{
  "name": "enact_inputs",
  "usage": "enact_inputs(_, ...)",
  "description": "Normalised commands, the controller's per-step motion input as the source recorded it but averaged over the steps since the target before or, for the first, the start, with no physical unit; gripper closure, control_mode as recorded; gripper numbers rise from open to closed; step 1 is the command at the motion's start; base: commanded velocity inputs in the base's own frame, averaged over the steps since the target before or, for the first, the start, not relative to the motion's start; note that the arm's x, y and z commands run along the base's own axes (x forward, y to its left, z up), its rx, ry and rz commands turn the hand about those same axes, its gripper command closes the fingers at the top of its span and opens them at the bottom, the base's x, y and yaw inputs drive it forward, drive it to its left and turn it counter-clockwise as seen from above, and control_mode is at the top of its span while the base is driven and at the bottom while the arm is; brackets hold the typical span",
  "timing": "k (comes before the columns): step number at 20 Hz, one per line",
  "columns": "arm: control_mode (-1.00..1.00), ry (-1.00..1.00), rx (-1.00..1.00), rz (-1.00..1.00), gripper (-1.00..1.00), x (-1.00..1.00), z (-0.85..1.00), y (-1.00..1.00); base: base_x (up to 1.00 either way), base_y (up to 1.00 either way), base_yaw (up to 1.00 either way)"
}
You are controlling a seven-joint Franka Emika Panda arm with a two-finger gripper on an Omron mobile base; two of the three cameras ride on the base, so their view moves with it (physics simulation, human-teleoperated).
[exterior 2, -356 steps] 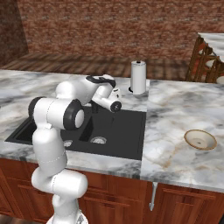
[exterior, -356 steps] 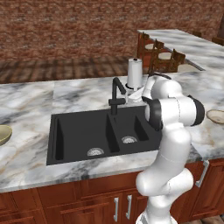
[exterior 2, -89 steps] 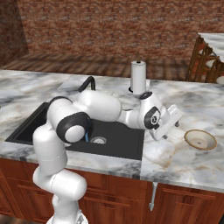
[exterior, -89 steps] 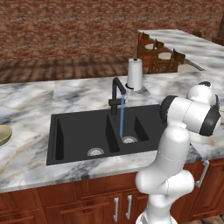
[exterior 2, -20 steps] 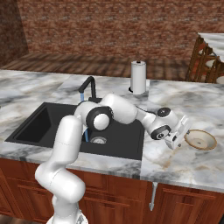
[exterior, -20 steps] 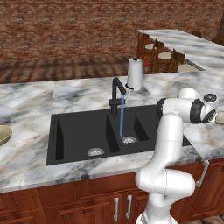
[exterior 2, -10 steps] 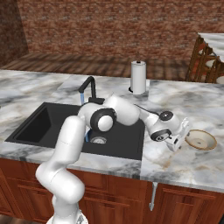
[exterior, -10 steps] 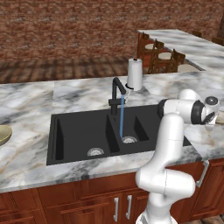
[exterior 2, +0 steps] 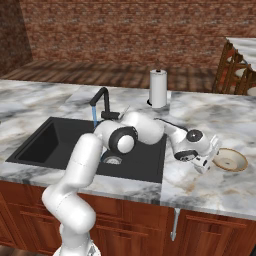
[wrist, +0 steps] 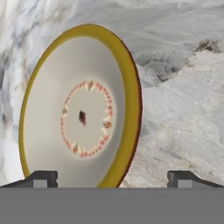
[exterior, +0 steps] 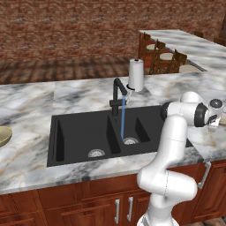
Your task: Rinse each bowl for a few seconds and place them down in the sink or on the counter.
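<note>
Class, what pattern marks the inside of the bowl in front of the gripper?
A ring of small reddish-orange marks around a dark centre spot on the bowl, clearest in the hand view.

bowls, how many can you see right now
2: one bowl on the counter right of the sink, just ahead of the open gripper; another bowl on the counter far left.

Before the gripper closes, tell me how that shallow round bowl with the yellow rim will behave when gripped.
The shallow round bowl with the yellow rim looks rigid and glazed, so it probably won't flex but may slip between the open gripper fingers. Its thin rim likely suits an edge pinch. Sitting flat on the veined marble counter, it would probably slide rather than tip.
</note>
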Motion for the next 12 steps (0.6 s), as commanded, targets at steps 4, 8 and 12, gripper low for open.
enact_inputs(4, -1.0, -0.03, 0.0, 0.03, -1.0, 0.1, -0.15, -0.08, 0.0, 0.0, 0.0)
enact_inputs(8, -1.0, -0.03, 0.01, 0.02, -1.0, 0.1, -0.2, -0.03, 0.0, 0.0, 0.0)
enact_inputs(12, -1.0, -0.04, 0.0, 0.01, -1.0, 0.11, -0.19, -0.09, 0.0, 0.0, 0.0)
